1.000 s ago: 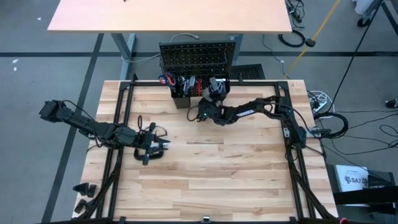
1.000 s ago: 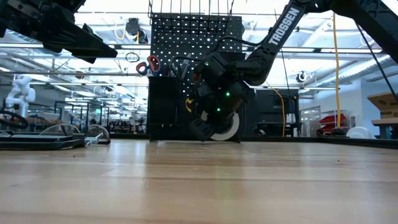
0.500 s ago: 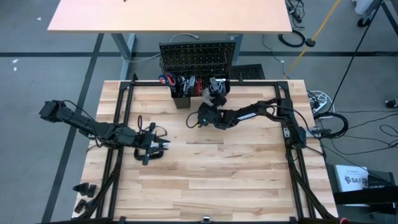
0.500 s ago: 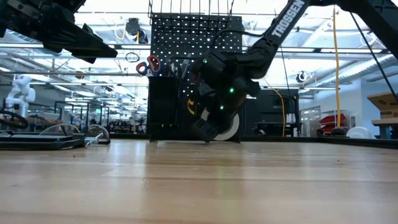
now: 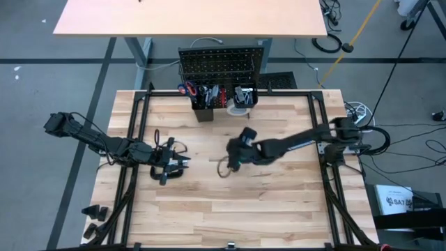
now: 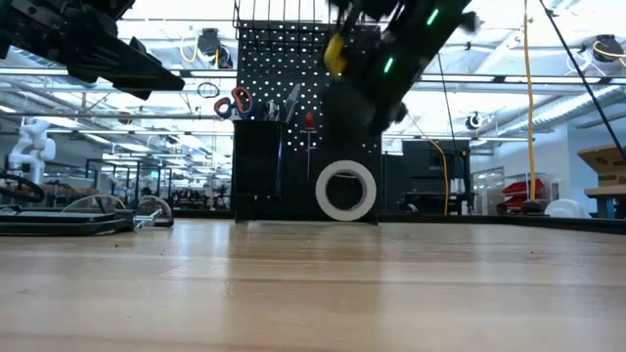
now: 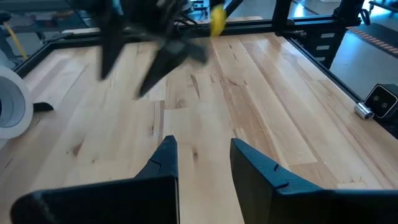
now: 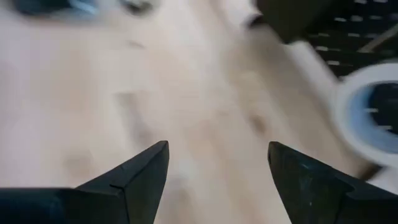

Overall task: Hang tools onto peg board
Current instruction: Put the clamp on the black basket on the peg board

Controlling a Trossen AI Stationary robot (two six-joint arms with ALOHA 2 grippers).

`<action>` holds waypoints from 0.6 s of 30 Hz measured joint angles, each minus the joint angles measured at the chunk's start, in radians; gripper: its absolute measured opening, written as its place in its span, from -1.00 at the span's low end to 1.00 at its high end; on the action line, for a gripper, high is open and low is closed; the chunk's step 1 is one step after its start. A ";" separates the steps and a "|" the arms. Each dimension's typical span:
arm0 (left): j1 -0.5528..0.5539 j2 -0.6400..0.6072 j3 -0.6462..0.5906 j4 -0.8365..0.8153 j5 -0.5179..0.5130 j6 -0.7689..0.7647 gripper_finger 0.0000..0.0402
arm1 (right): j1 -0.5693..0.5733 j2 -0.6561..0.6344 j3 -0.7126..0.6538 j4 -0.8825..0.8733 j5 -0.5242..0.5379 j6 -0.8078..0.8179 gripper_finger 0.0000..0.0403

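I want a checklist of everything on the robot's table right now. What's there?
Surface: pale wood table, bare in the middle.
Job's things: black peg board upright at the far edge, with red-handled scissors and other tools on it; white tape roll at its foot.
Clutter: safety glasses lying at the table's left side.
Grippers: left gripper well above the table's left side, fingers apart, holding nothing; right gripper open and empty above mid-table.
Cables: dark cables on the floor right of the table.
Surroundings: another tan table behind the board.
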 joint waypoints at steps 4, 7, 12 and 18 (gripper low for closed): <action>0.000 0.000 0.000 -0.001 0.014 -0.007 -0.58 | 0.103 -0.084 0.000 -0.046 -0.078 0.096 0.33; 0.000 0.000 0.000 -0.013 0.015 -0.030 -0.58 | 0.183 -0.127 0.000 -0.058 -0.078 0.129 0.33; 0.000 0.000 0.000 -0.085 0.013 -0.271 -0.58 | 0.301 -0.158 0.000 -0.004 -0.074 0.135 0.33; -0.031 0.000 0.042 -0.377 0.044 -0.588 -0.58 | 0.327 -0.128 -0.018 0.299 -0.173 -0.065 0.32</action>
